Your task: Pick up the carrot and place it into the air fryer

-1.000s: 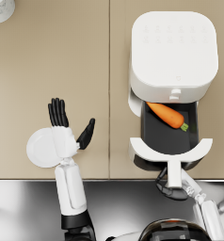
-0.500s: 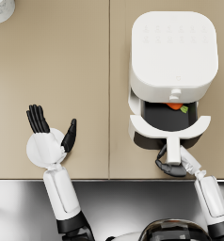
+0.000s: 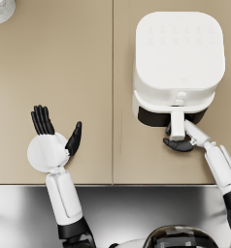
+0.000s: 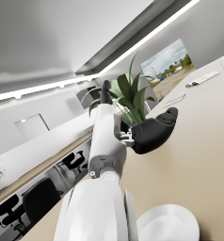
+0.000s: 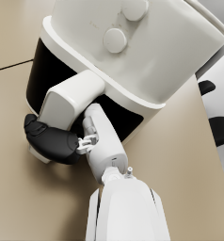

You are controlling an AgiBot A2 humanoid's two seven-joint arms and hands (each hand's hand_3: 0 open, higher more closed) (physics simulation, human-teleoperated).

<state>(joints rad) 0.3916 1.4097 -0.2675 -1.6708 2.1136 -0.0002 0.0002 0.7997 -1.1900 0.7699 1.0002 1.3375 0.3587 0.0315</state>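
Drawer travel is the news: a second ago I had the air fryer drawer pulled well out with the carrot lying in its basket, half a second ago it was mostly in, and now it sits flush against the body, with only the handle sticking out toward me. I can no longer see the carrot in any view; I judge it is inside the air fryer, behind the closed drawer. My right hand is at that handle, fingers curled around its end, as the right wrist view shows. My left hand has drifted farther from the air fryer and hovers over the bench, well apart from it, fingers spread and holding nothing. As I read it, the placing is done and the drawer shut, so what remains is only to let go of the handle and back the right arm away.
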